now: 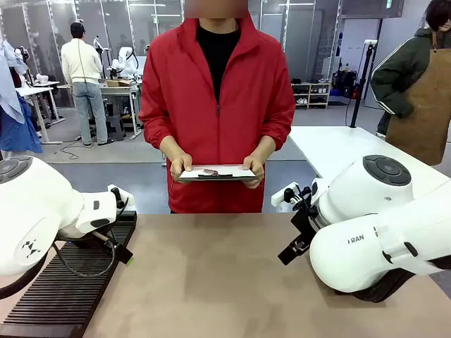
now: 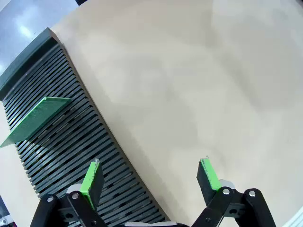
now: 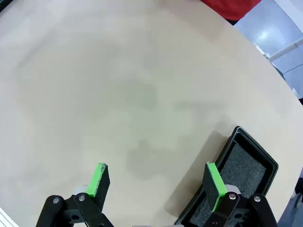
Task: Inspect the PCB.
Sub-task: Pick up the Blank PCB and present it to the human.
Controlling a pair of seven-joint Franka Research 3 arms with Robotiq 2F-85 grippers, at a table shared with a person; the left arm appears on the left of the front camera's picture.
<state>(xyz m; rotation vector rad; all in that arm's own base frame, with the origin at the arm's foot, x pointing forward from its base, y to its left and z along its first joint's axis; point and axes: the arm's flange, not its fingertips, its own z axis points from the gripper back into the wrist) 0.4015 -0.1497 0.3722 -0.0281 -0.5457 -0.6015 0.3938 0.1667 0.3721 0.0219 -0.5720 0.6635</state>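
PCB [image 2: 35, 120] is leaning tilted at the slotted rack's [image 2: 71, 156] far end. Left gripper [image 2: 150, 175], hovering by the rack's near edge, & right gripper [image 3: 158, 182] are both gaping, empty. You're best lining left up square w/ the board's raised edge.

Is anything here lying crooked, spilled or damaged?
Nothing looks spilled or damaged. The one thing askew is the PCB: it sits tilted on the black slotted rack rather than flat, and one corner seems to reach past the rack's edge.
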